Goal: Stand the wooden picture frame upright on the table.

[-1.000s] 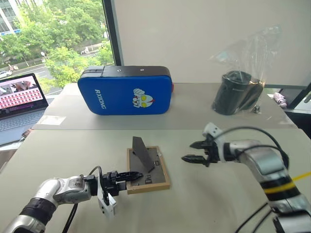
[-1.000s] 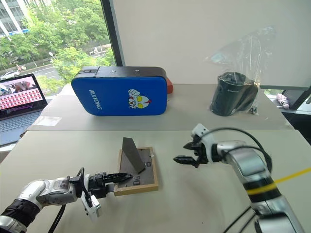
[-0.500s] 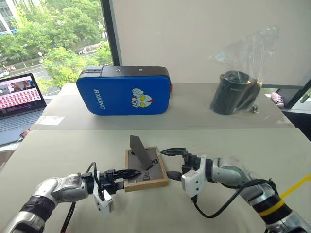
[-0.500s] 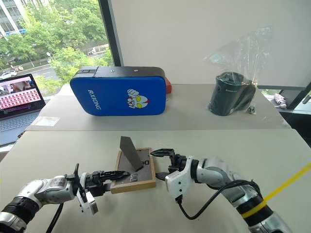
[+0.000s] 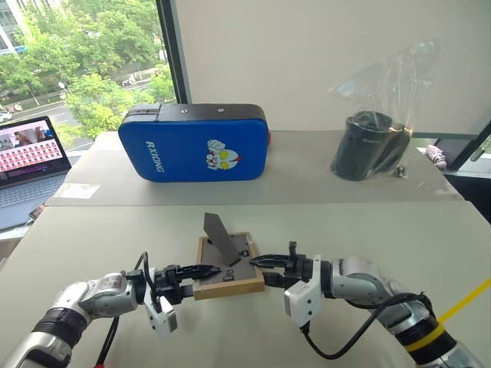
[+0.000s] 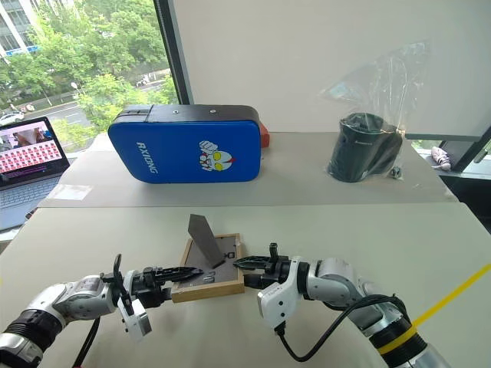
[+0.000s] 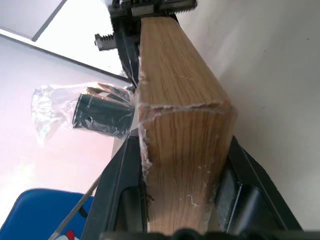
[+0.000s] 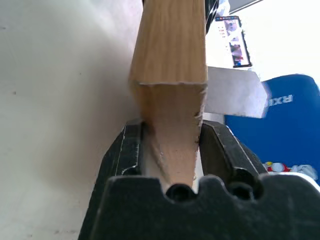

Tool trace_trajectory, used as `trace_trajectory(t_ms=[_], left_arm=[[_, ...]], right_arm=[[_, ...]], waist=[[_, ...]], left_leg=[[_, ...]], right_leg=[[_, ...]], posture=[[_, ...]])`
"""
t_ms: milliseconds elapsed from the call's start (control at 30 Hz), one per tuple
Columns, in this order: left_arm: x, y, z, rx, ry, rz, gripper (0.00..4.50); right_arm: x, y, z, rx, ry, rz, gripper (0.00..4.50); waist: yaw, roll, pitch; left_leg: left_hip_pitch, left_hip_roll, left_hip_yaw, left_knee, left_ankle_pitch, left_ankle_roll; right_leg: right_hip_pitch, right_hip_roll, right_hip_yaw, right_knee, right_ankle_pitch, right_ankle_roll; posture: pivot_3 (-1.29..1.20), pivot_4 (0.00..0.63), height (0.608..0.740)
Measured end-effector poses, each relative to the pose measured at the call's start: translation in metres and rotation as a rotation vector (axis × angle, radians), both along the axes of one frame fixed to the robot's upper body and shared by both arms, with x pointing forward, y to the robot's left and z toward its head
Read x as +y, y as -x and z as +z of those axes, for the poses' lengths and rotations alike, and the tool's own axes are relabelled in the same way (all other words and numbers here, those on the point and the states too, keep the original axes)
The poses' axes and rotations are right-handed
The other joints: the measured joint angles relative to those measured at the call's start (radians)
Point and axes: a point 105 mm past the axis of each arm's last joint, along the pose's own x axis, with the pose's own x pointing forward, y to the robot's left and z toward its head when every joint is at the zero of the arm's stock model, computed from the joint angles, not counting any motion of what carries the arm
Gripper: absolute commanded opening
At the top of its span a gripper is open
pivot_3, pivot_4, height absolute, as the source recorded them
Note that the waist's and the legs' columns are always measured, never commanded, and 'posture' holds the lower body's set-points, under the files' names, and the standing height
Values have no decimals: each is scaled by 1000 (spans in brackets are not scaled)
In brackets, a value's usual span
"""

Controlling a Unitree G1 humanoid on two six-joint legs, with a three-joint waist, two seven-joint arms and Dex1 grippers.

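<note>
Table (image 5: 368,230) carries the wooden picture frame (image 5: 229,268) face-down, stand flap (image 5: 222,239) raised. Your left gripper (image 5: 201,271) and right gripper (image 5: 265,264) each clamp an opposite wooden edge. Likely light and rigid; keep hold on the rails.

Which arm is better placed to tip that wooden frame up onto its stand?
Neither clearly: both hold it. The left gripper clamps the wooden picture frame at its left corner, the right gripper at its right edge, so they would probably lift together.
</note>
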Motion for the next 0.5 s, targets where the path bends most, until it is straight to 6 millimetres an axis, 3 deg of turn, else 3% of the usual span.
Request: trace_trajectory(t_ms=[133,200,233,267,333,433,500], left_arm=[[1,-2,1,9,11,14,1210],[1,-4,2,14,19,22,2162],[0,-5,3,16,22,31,2241],[0,-8,4,20,25,48,2741],[0,-10,3,28,22,67,3299],[5,-19,13,60,120,180,3299],[19,-29,29,63,213,300,3299]], right_arm=[[1,-2,1,13,2,-16,1205],[2,-3,2,18,4,-22,1205],[3,-2,4,24,-10,-19,1205],[6,0,7,31,-27,-6,1205],[9,1,8,55,-49,-4,1205],[6,-5,14,124,-95,-50,1205],[0,-14,23,209,-144,-109,1205]], waist=[[1,0,0],[1,0,0],[1,0,0],[0,0,0],[-2,0,0],[-3,0,0],[-5,0,1]], left_leg=[[0,0,0,0,0,0],[0,0,0,0,0,0],[0,0,0,0,0,0],[1,0,0,0,0,0],[0,0,0,0,0,0],[0,0,0,0,0,0],[0,0,0,0,0,0]], right_leg=[[0,0,0,0,0,0],[0,0,0,0,0,0],[0,0,0,0,0,0],[1,0,0,0,0,0],[1,0,0,0,0,0],[1,0,0,0,0,0],[1,0,1,0,0,0]], posture=[[0,150,740],[0,150,740],[0,150,740],[0,150,740],[0,150,740],[0,150,740],[0,150,740]])
